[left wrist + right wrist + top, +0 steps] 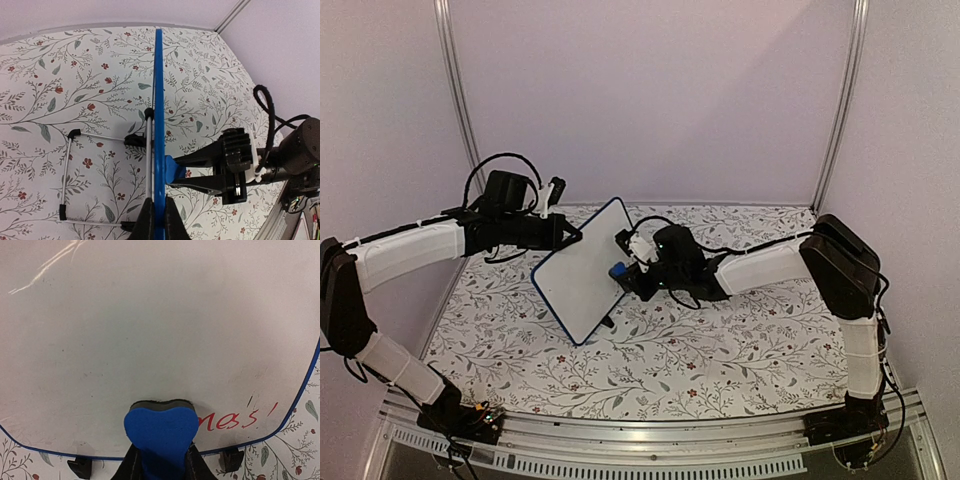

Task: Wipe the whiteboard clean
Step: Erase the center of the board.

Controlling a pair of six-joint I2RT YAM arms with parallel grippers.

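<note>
The whiteboard stands tilted above the table, white with a thin blue edge. My left gripper is shut on its upper left edge. The left wrist view shows the board edge-on, pinched between my left gripper's fingers. My right gripper is shut on a blue eraser, whose dark felt presses on the board face. In the right wrist view the eraser sits low on the board, held by the right gripper. Red handwriting lies just right of the eraser.
A wire stand with black end caps juts from the board's back. Black feet show at the board's lower edge. The floral tablecloth covers the table, with plain walls and metal posts behind.
</note>
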